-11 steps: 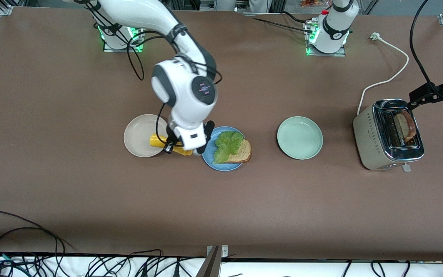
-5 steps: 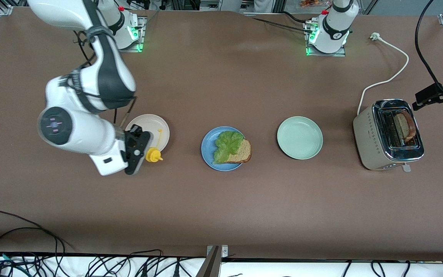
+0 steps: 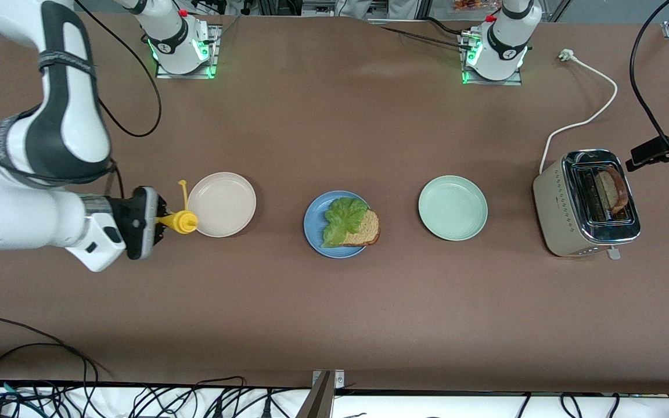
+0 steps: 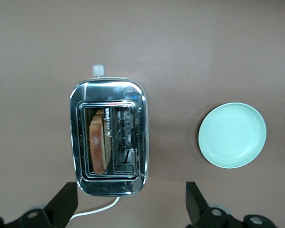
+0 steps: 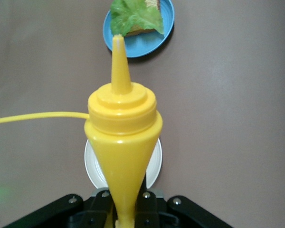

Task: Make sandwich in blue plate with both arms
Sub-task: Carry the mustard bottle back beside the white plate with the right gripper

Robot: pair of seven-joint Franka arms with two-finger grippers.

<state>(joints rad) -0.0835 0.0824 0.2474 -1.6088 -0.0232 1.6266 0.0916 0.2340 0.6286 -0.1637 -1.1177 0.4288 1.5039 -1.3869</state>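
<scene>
The wide brown desk [image 3: 334, 302] carried everything. The bulky white right arm [image 3: 38, 174] reached out over its own end of the desk, near the cream-white round plate [image 3: 222, 204]. Its black right tool [image 3: 159, 220] was pinched on the base of a yellow plastic squeeze bottle [image 3: 179, 220], held on its side above the desk with the pointed nozzle aimed toward the blue plate; in the right wrist view the same bottle [image 5: 123, 137] filled the middle, gripped at its narrow end. The left arm's white base [image 3: 500, 46] stood at the top of the front view, and its black left tool [image 4: 130, 211] hung high over the shiny silver two-slot toaster [image 3: 587, 203], fingers [image 4: 61, 206] spread wide with nothing between them. The toaster stood at the left arm's end of the desk with a slice of brown bread [image 3: 612, 191] upright in one slot. A pale green round plate [image 3: 452, 208] lay bare between the toaster and the blue round matte plate [image 3: 313, 220]. The blue plate sat mid-desk, between the cream-white and pale green plates. On it lay one slice of brown wholegrain bread [image 3: 364, 229], partly covered by a ruffled green lettuce leaf [image 3: 341, 219]. A white power cord [image 3: 584, 119] ran from the toaster toward the arms' bases.
</scene>
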